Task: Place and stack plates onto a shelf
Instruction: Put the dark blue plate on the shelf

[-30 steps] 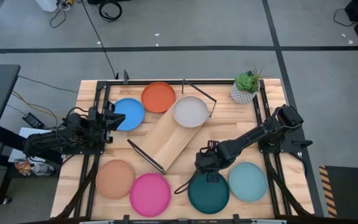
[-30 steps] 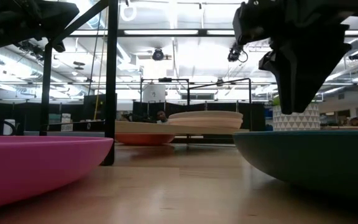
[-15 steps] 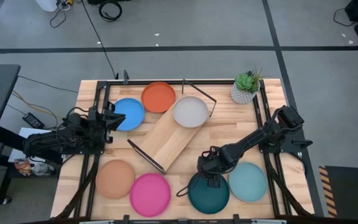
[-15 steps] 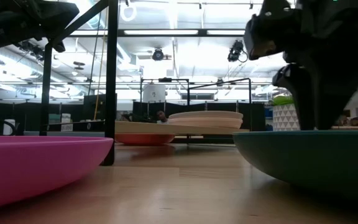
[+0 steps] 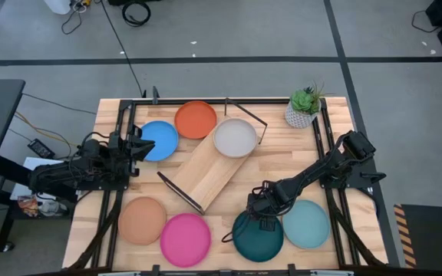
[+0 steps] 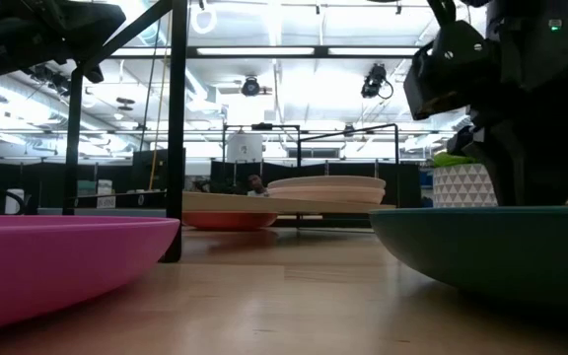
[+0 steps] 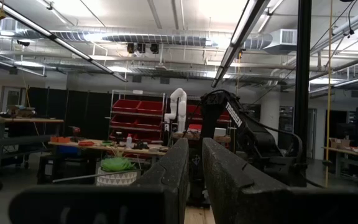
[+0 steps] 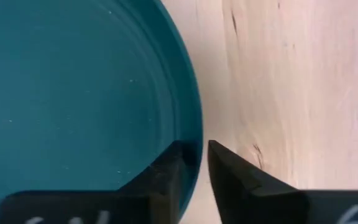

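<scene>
The dark teal plate [image 5: 256, 239] lies near the table's front edge, between the pink plate [image 5: 185, 239] and the light teal plate [image 5: 307, 224]. My right gripper [image 5: 265, 220] points down at its far rim and is closing on it. The shelf [image 5: 206, 175] lies slantwise on the table's middle, with a pale grey plate [image 5: 235, 138] resting on its far end. Orange [image 5: 196, 119], blue [image 5: 159, 140] and tan [image 5: 142, 220] plates lie flat on the table. My left gripper [image 5: 139, 144] waits slightly open at the left, beside the blue plate. My right gripper [image 8: 194, 149] has the dark teal plate's far rim [image 8: 196, 127] between its two fingers, one finger inside the plate and one outside over the wood. The fingers come from above, pointing down. The plate [image 6: 491, 247] lies flat on the table.
A potted plant [image 5: 304, 109] stands at the far right corner. The shelf's black wire frames [image 5: 179, 192] stick out at both its ends. Bare wood [image 5: 282, 165] shows right of the shelf. Black frame rails [image 5: 324, 146] run along both table sides.
My right gripper has gone down and toward the table's near edge, from above the bare wood onto the dark teal plate's far rim. The plates have not moved.
</scene>
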